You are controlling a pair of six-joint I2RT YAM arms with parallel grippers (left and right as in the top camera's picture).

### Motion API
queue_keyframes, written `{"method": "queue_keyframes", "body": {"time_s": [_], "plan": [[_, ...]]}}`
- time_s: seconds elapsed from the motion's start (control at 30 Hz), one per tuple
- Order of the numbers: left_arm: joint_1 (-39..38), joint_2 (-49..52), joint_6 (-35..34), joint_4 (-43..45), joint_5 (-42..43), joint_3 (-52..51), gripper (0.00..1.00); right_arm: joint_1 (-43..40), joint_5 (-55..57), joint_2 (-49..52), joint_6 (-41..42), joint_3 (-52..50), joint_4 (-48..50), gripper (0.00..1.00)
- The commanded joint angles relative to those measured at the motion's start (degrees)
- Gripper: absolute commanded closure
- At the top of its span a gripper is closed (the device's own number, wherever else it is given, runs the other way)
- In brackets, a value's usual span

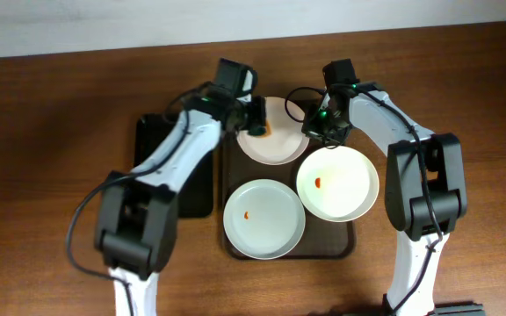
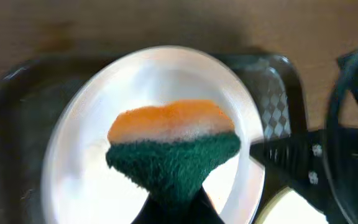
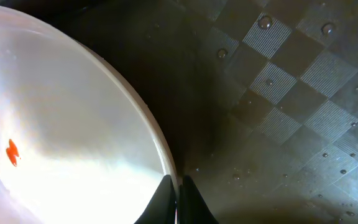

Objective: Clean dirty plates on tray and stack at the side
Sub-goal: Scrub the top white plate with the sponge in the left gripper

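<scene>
Status: early, and I judge nothing finished. Far left, the narrow black rectangular tray (image 1: 150, 145) shows no plate, and there's no stack anywhere beside the large dark brown rimmed tray (image 1: 334, 237). All three round white shallow plates sit on the brown one. Left gripper (image 1: 254, 123) has its jaws pinching a green-and-orange scrub sponge (image 2: 173, 146), held above the rear plate (image 1: 281, 147), so I read that one as mid-wipe. The sponge covers the middle, but my right wrist view shows that smear isn't gone. Front-left plate (image 1: 264, 219) shows an orange-red smear (image 1: 249, 215) and looks unwiped. Right plate (image 1: 345, 184) carries another orange-red smear (image 3: 11, 151). Right gripper (image 3: 179, 191) sits at the rear plate's rim with its jaws nearly together; I can't tell whether the rim is between them or they're just closed beside it. Left to do: finish the first wipe, wipe two more, stack all three off to the side. Count: plates 3, visible smears 3, brown tray 1, black tray 1, sponge 1, grippers 2.
</scene>
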Motion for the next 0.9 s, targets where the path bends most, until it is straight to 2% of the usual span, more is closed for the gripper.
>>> {"method": "queue_keyframes", "body": {"time_s": [0.0,0.23,0.47,0.5,0.53,0.6,0.67,0.77,0.87], "plan": [[-1.9,4.5,-0.3,4.6,0.0,0.9,1.0,0.3,1.2,1.0,-3.3,-0.5,-0.6,0.96],[-2.0,5.5,4.9,9.3,-3.5,1.0,1.0,0.6,1.2,1.0,-16.6,-0.5,-1.3,0.96],[-4.0,11.3,4.9,6.7,-3.7,0.9,1.0,0.6,1.6,1.0,-17.8,-0.5,-2.1,0.96],[-3.8,11.5,5.0,5.4,-5.5,0.9,1.0,0.6,1.6,1.0,-17.8,-0.5,-2.2,0.96],[-3.5,11.5,5.6,3.1,-11.4,1.0,1.0,0.6,1.6,1.0,-17.8,-0.5,-2.3,0.96],[-3.5,11.5,10.9,1.9,-20.1,1.1,1.0,0.6,1.6,1.0,-17.8,-0.5,-3.0,0.96],[-3.6,11.5,14.1,1.1,-25.3,1.6,1.0,0.6,1.7,1.0,-17.8,-0.5,-3.7,0.96],[-4.2,11.5,18.0,-1.8,-39.5,1.7,1.0,0.6,1.7,1.0,-17.8,-0.5,-4.1,0.96],[-4.6,11.5,18.6,-6.3,-45.0,3.6,1.0,0.6,2.6,1.0,-17.7,-0.5,-4.4,0.96]]}}
